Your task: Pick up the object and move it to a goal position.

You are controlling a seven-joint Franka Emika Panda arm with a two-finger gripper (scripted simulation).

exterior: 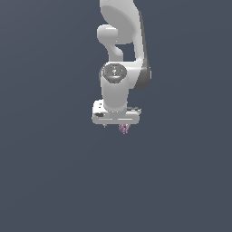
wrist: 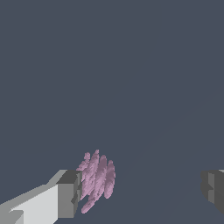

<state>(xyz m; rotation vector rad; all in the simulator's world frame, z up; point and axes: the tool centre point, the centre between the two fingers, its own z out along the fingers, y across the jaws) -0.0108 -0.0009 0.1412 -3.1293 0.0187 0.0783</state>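
The object (wrist: 97,180) is a tiny pink-purple ridged lump. In the wrist view it lies between the two fingers, right beside one grey fingertip (wrist: 69,194) and far from the other (wrist: 213,190). My gripper (wrist: 141,192) is open, with a wide gap between the jaws. In the exterior view the white hand hides most of the object (exterior: 123,128), which pokes out just beneath the gripper (exterior: 118,127). Whether the near finger touches the object cannot be told.
The white arm (exterior: 122,50) comes down from the top of the exterior view. Around it there is only a flat dark grey-blue surface (exterior: 54,172), with no other objects or edges in sight.
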